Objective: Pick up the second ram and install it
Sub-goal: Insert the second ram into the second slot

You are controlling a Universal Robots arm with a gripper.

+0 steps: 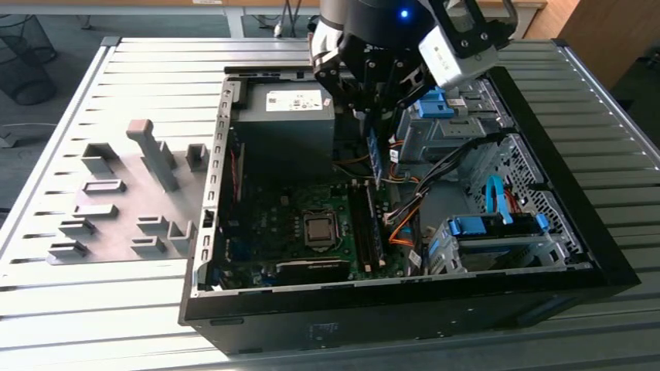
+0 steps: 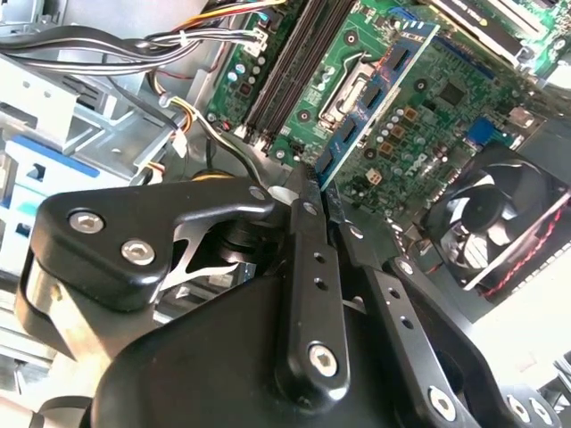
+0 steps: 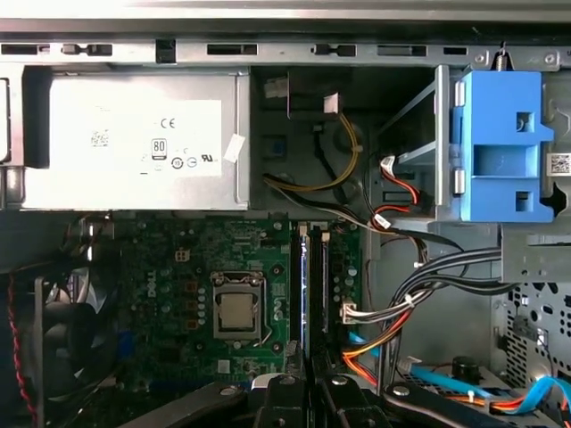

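In the exterior view my gripper (image 1: 373,124) hangs over the open computer case (image 1: 577,255), shut on the second ram (image 1: 376,158), a thin blue stick held upright on its long edge. The stick's lower end is a little above the black memory slots (image 1: 363,224) on the green motherboard (image 1: 268,224). In the second wrist view the blue ram (image 2: 370,102) runs out from between the black fingers (image 2: 303,223) towards the slots (image 2: 285,67). Edge-on in the first wrist view, the ram (image 3: 305,294) appears as a thin blue line between two slots, above the gripper (image 3: 308,392).
A grey power supply (image 1: 284,116) fills the case's far end. The processor socket (image 1: 321,229) sits beside the slots. Orange and black cables (image 1: 413,209) and light-blue drive latches (image 1: 433,102) crowd the exterior view's right. A grey fixture plate (image 1: 113,201) lies outside the case.
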